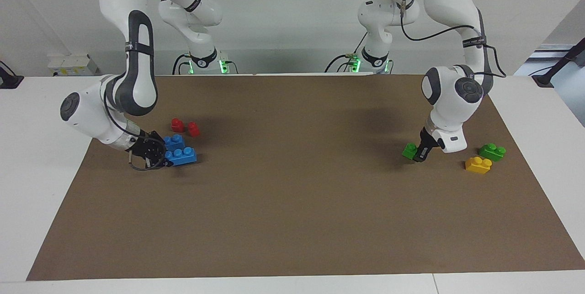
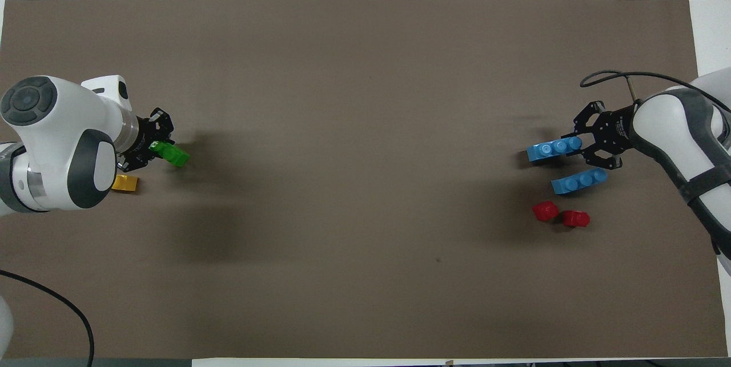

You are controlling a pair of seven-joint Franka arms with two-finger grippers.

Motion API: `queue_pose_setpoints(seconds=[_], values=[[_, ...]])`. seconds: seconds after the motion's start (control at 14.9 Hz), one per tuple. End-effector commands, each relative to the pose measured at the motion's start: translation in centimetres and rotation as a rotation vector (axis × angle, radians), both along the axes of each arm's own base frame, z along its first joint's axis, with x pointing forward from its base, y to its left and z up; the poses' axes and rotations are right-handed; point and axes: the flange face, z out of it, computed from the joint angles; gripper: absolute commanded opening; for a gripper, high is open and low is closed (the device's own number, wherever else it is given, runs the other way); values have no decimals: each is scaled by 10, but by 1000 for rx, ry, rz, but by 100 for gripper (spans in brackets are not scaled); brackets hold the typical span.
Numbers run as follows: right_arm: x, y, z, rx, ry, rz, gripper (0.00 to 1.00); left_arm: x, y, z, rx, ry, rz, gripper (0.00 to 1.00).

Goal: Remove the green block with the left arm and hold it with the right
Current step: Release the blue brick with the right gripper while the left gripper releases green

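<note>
Green block (image 1: 409, 150), bright light green: one. Clamped in the left gripper (image 1: 420, 153), low over the brown mat (image 1: 301, 202) at the left arm's end of the table; in the overhead view the block (image 2: 173, 154) juts from the left gripper's (image 2: 153, 147) fingertips toward the table's middle.

Darker green brick (image 1: 492, 151), two studs: one, on the mat near the left gripper, toward the table's edge.

Yellow bricks: two. One yellow brick (image 1: 478, 165) lies just beside the darker green one, farther from the robots. The other, seen only as a corner (image 2: 125, 182) in the overhead view, lies under the left arm's wrist.

Blue bricks, three studs: two, at the right arm's end. One blue brick (image 1: 182, 156) is clamped at its end in the right gripper (image 1: 161, 156); the second blue brick (image 2: 579, 181) lies on the mat just beside it, nearer the robots.

Red pieces (image 1: 185, 127): two small ones, side by side, nearer the robots than the blue bricks.
</note>
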Motion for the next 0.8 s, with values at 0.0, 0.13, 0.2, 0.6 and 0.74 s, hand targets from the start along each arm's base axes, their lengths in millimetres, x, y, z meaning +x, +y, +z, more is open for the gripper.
queue_pose_setpoints(seconds=[0.0,0.13,0.2,0.6,0.74], values=[[-3,4,-9,-12,-15,12,14,-5,9,-7,-17,-43,63,0],[-2,9,-10,-5,-11,5,16,-9,14,-14,-18,-61,86,0],[-2,12,-11,-5,-10,0,16,-10,16,-16,-18,-69,94,0],[-1,31,-13,19,-7,-34,17,-12,18,-20,-18,-72,101,11],[-1,31,-13,18,-10,-35,18,-11,17,-20,-18,-69,98,100]])
